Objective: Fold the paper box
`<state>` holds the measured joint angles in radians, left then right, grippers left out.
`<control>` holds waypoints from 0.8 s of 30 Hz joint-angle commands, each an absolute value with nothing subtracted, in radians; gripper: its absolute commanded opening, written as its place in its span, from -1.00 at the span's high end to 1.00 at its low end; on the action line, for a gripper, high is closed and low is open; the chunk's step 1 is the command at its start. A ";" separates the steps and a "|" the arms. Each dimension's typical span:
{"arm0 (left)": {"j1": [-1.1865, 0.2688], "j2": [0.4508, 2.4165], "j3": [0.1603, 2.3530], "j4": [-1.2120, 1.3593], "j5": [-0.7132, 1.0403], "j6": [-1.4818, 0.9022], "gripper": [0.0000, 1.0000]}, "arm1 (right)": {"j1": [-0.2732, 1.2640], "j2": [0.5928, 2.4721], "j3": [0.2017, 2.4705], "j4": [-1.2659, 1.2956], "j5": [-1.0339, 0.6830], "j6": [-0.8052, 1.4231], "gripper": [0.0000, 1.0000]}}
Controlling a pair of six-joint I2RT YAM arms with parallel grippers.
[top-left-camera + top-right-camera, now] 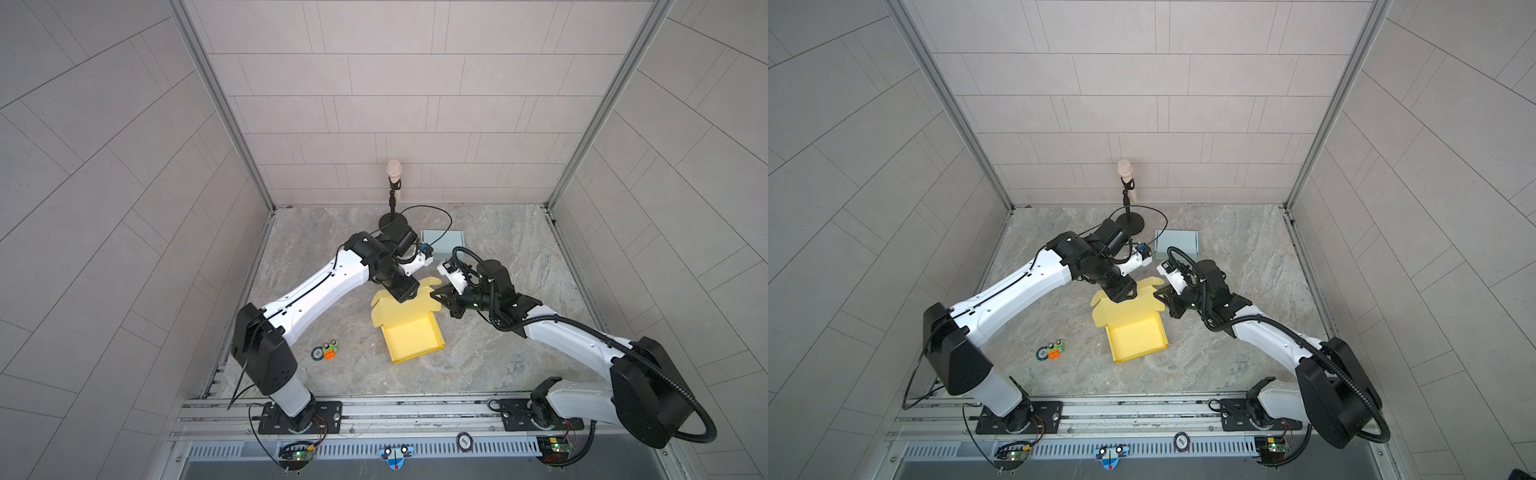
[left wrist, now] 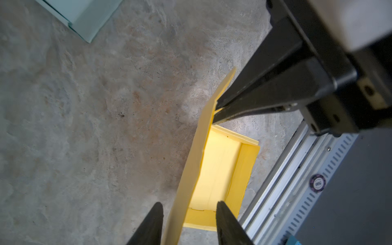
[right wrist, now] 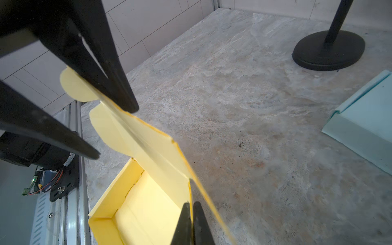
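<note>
Closest to the lens in the right wrist view are the right gripper [image 3: 190, 206] fingers [image 3: 183, 224], pressed together on the thin side edge of the paper box [image 1: 413, 338] lid [image 3: 148, 146]. Their bases are cut off by the frame.

Same deal in the left wrist view: the left gripper [image 2: 188, 203] only shows two black tips. They're spread apart with the raised lid passing between them, and I can't tell if either tip actually touches the paper. From above, those fingers are mostly tucked under their own wrist, so the gap doesn't show there. The lid also blocks the tray's back wall.

Box itself sits on the desk [image 1: 498, 353] about mid-scene, tray open upward, lid standing up at the far side. Left arm [image 1: 316, 291] stretches from its near-left base diagonally inward, wrist bent down over the lid. Right arm [image 1: 561, 334] comes in low from the near right, its gripper pointing sideways at the lid's right edge. Pale teal slab [image 1: 442, 241] behind is clipped in both wrist views.
</note>
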<state>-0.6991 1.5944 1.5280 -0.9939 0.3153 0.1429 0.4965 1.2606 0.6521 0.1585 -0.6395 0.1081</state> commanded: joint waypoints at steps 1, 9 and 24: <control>-0.670 1.480 1.455 -0.882 0.308 0.079 -0.13 | 0.495 1.228 0.644 0.138 -0.592 0.074 0.99; -0.589 1.184 1.097 -0.652 0.325 -0.092 -0.56 | 0.495 1.230 0.646 0.131 -0.553 0.080 0.99; -0.441 1.172 0.824 -0.254 0.401 -0.240 -0.67 | 0.495 1.279 0.684 0.093 -0.489 0.070 0.93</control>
